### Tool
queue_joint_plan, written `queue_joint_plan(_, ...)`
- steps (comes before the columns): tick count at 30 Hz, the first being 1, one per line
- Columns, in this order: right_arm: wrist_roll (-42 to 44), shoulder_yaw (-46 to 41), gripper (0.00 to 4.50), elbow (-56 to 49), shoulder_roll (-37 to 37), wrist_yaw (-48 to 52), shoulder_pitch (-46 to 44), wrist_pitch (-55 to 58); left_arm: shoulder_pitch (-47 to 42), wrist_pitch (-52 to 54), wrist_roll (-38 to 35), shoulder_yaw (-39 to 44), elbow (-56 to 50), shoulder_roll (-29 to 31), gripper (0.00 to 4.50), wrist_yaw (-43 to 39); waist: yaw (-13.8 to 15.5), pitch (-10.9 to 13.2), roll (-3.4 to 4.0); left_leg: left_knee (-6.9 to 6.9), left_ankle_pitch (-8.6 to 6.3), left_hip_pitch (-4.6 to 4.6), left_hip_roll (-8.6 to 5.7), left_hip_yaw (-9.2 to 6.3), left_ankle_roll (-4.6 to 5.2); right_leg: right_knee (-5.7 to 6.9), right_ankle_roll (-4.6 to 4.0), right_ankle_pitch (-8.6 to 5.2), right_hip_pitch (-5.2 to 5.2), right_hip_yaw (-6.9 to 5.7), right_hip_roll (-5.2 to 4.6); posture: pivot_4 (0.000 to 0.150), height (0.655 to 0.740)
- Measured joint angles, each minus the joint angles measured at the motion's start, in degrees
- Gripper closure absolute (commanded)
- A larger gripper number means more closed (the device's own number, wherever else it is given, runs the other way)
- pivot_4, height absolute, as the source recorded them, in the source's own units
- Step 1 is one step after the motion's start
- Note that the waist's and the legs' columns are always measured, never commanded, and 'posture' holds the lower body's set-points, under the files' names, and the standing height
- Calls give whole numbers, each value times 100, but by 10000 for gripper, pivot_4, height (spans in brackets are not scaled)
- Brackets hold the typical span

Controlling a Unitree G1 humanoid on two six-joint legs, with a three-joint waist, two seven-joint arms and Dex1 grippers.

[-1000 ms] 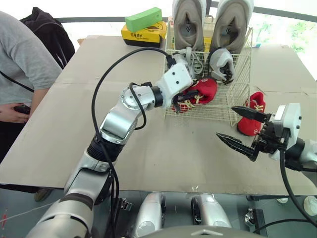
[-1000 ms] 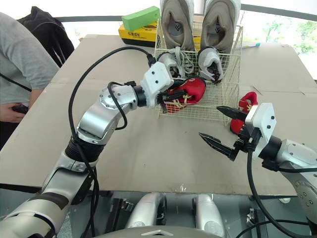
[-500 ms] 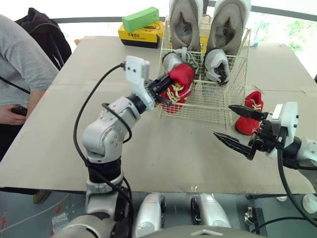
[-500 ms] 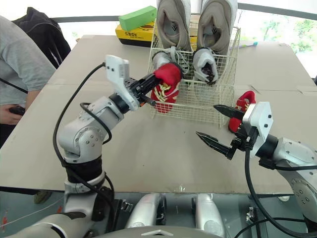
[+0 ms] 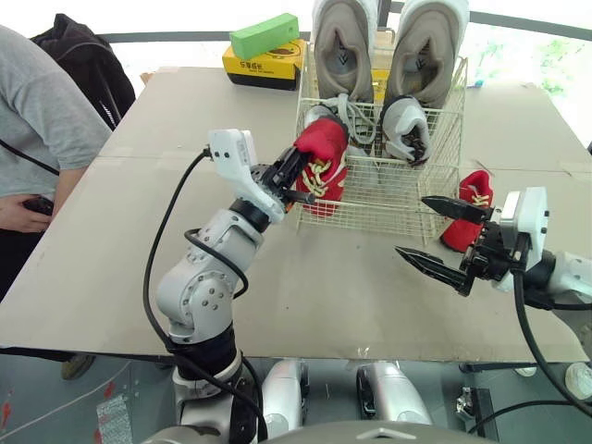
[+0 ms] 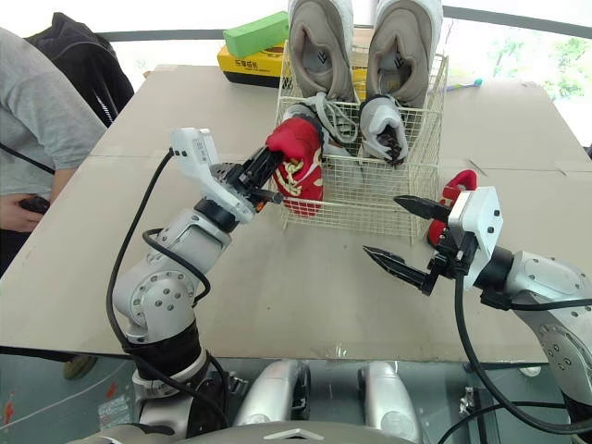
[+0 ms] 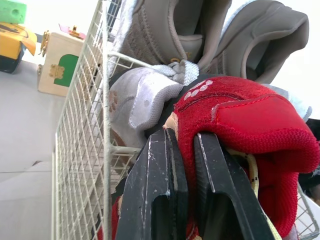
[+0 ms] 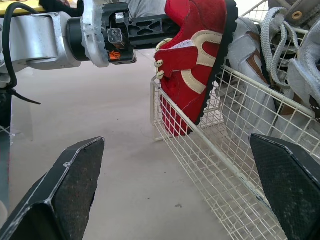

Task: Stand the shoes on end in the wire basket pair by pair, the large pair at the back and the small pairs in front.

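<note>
The red shoe [image 5: 324, 162] is standing toe-down in the front left corner of the wire basket [image 5: 407, 211], with the left gripper [image 5: 305, 176] clamping its collar. Behind it, the small grey pair [image 5: 409, 125] and the large beige pair [image 5: 344, 42] are standing on end. A second red shoe [image 5: 470, 220] is lying on the table [image 5: 139, 213] just right of the basket, and the right gripper [image 5: 412, 225] is hovering beside it, jaws spread wide.
</note>
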Motion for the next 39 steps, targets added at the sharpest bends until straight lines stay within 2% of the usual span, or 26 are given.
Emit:
queue_joint_plan(10, 4, 2, 0, -1, -8, -1, 5, 30, 412, 60, -138, -173, -44, 403, 44621, 32, -15, -31, 9, -2, -1, 8, 3, 2, 0, 0, 0, -1, 3, 5, 3, 1500, 7400)
queue_joint_plan(11, 4, 2, 0, -1, -8, 1, 5, 41, 426, 82, -231, -152, -52, 427, 35447, 18, -18, -36, 12, -3, -1, 9, 3, 3, 0, -1, -1, -1, 3, 7, 4, 1500, 7400)
queue_joint_plan(12, 4, 2, 0, 0, -8, 2, 6, 50, 459, 128, -322, -140, -68, 441, 32360, 9, -17, -37, 14, -4, -1, 8, 3, 3, 0, -2, -1, -1, 3, 7, 3, 1500, 7400)
queue_joint_plan(17, 7, 1, 0, 12, -12, 7, 12, 104, 582, 373, -646, -166, -191, 654, 8182, -25, 23, -37, 14, -1, 0, 8, 2, 0, 0, 0, -1, 0, 5, 1, 0, 1500, 7400)
queue_joint_plan(21, 102, -126, 0, 61, -37, -187, 17, 275, 590, 538, -1054, 333, -256, 1122, 8182, -3, -9, -37, 14, 1, 0, 9, 4, 0, -1, 3, -2, 0, 4, 2, 2, 1500, 7400)
queue_joint_plan(28, 297, -527, 0, 170, -239, -863, -98, 834, 607, 250, -1523, 1033, -255, 1159, 8182, 155, 53, -35, 12, 1, 0, -2, -2, 1, 0, -3, -2, -1, 2, -2, -10, 1500, 7400)
queue_joint_plan(30, 401, -807, 0, 222, -752, -1260, -122, 1515, 669, 307, -2324, 1114, -322, 1513, 8182, -352, 55, -31, 6, 1, 0, -5, -2, 2, -1, -4, -3, -1, -2, -5, -18, 1500, 7400)
queue_joint_plan(33, 772, -1326, 0, 704, -947, -1517, -442, 2099, 672, 494, -3206, 1020, -551, 2144, 8182, -1094, 38, -32, 3, 0, 0, 3, -3, 5, -1, -3, -4, -1, 1, -4, -18, 1500, 7400)
queue_joint_plan(36, 824, -1248, 0, 1505, -1269, -1705, -1030, 2737, 779, 487, -3022, 397, -724, 3211, 8182, -2441, -8, -30, 11, -5, 0, 10, -2, 13, 0, -3, -20, -10, 0, 7, -8, 1500, 7400)
queue_joint_plan(39, 704, -946, 0, 2250, -1456, -1750, -1526, 3206, 805, 418, -2790, -56, -845, 3606, 8182, -3237, -6, -29, 11, -8, 0, 6, -1, 14, 0, -10, -21, -11, -2, 8, -6, 1500, 7400)
